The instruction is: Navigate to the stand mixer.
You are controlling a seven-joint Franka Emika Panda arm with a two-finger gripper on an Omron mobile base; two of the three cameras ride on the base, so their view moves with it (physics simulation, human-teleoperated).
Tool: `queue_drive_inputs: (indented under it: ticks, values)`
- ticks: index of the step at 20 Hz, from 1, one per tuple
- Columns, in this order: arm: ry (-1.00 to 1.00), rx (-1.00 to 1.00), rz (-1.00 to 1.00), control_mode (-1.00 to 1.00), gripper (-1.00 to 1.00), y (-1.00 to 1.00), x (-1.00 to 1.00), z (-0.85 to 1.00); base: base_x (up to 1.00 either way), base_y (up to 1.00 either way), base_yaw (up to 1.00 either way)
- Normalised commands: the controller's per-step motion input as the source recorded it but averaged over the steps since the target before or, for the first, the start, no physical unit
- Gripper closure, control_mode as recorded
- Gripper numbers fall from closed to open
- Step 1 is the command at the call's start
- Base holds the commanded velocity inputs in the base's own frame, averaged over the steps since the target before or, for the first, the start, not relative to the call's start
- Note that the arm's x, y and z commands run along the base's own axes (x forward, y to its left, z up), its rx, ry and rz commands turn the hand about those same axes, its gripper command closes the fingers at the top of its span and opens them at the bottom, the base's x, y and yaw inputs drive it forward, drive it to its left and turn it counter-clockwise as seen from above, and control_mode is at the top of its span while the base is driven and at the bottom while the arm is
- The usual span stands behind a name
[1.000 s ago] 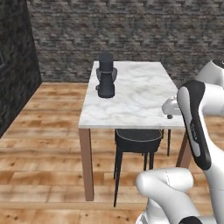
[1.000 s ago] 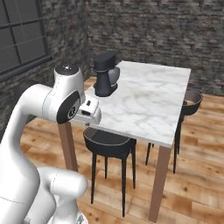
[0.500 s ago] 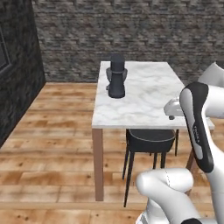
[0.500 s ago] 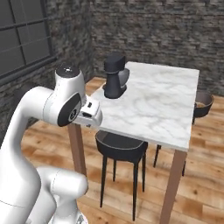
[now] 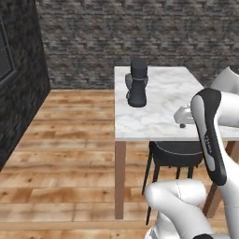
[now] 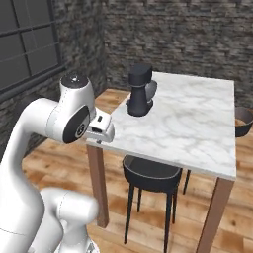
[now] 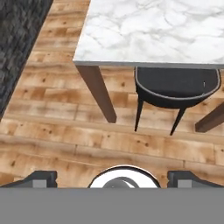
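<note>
**Closing in on the stand mixer, not parked yet**

Driving the base from my desk. The stand mixer [image 5: 137,83] sits on the marble table [image 5: 163,121], toward its left edge as I see it from the left base view, roughly midway along that side. From the right base view it's the dark thing on the left part of the tabletop [image 6: 140,90], head on top and bowl tucked on the side.

There's a black stool [image 6: 150,174] pushed under the near end of the table, and the hand view looks down on its seat [image 7: 177,87] with the wooden table leg [image 7: 98,94] beside it.

The gripper [image 7: 116,177] is held out in front of the arm and carries nothing. The fingertips look spread wide apart at the bottom corners of the hand view, so I'd call it released.

My read: this is the approach leg. Next I'd roll forward and line up with the mixer's side of the table, watching that leg and stool.
</note>
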Motion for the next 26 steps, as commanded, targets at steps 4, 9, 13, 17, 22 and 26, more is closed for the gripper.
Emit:
queue_drive_inputs:
  ticks: [4, 9, 13, 17, 22, 26]
  values:
    - [0.00, 0.00, 0.00, 1.00, -1.00, 0.00, 0.00, 0.00, 1.00, 0.43, -0.11]
    - [0.00, 0.00, 0.00, 1.00, -1.00, 0.00, 0.00, 0.00, 0.95, 0.07, -0.05]
    - [0.00, 0.00, 0.00, 1.00, -1.00, 0.00, 0.00, 0.00, 0.47, -0.05, -0.01]
    - [0.00, 0.00, 0.00, 1.00, -1.00, 0.00, 0.00, 0.00, -0.01, -0.10, -0.34]
    - [0.00, 0.00, 0.00, 1.00, -1.00, 0.00, 0.00, 0.00, 0.00, -0.04, -0.56]
    - [0.00, 0.00, 0.00, 1.00, -1.00, 0.00, 0.00, 0.00, 0.00, -0.20, -0.50]
